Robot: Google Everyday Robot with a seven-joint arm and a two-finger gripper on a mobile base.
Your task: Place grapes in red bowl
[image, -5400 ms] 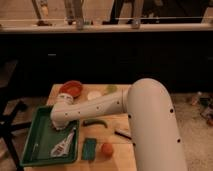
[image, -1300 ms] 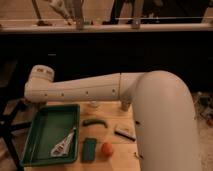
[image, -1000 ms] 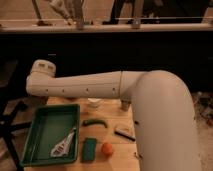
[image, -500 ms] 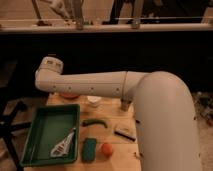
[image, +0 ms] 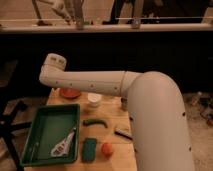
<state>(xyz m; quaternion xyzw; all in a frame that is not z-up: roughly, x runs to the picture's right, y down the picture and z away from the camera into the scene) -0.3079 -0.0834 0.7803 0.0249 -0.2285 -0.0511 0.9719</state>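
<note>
Here, can't see the gripper at all: out of sight behind the big white arm (image: 95,82), which reaches to the left over the back of the wooden table (image: 112,117). It's shut, but can't tell if holding anything. Can't spot the grapes either, so can't say how near to the fingers. Peeking out just under the arm's far end, the red bowl (image: 70,93), at the table's back edge. Close beside it, a white cup (image: 93,100). Nearer the front, a green pepper (image: 95,121), just right of a green tray (image: 35,135).
</note>
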